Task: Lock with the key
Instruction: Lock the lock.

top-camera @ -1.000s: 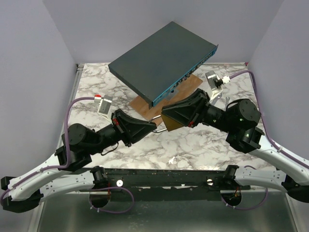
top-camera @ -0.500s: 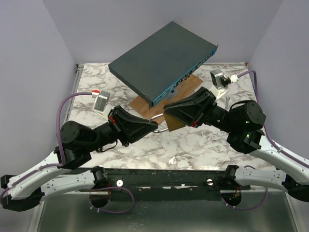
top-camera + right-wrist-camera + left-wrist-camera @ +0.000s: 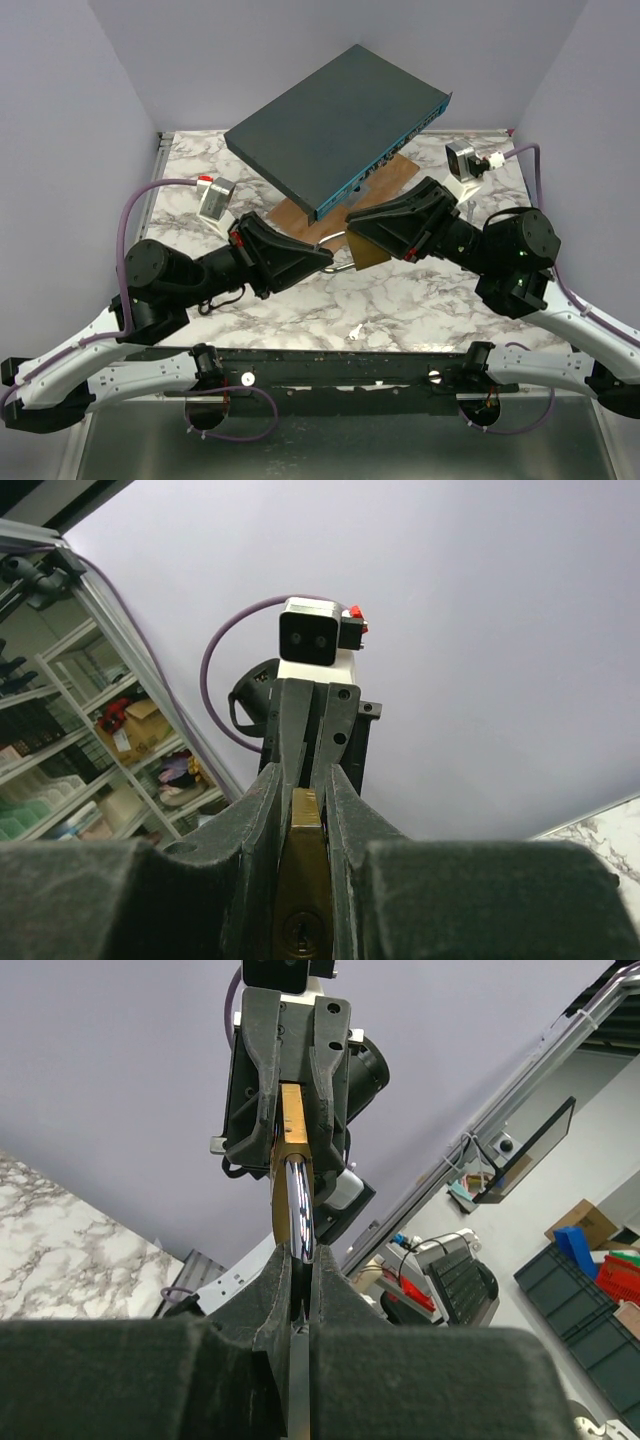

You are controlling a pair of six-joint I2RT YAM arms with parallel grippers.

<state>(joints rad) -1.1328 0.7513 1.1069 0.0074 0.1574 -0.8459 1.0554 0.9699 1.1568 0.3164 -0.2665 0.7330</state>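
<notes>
A brass padlock hangs in the air over the marble table, held between both grippers. My right gripper is shut on its brass body. The keyhole faces the right wrist camera with nothing in it. My left gripper is shut on the silver shackle, with the brass body beyond it. No key shows clearly. A small pale object lies on the table near the front edge, and I cannot tell what it is.
A dark grey flat box rests tilted on a brown wooden board at the back of the marble table. Purple walls close in the left, right and back sides.
Both arms have shifted a little to the right and back with the padlock held between them. Both wrists have risen. The grips have not changed.
</notes>
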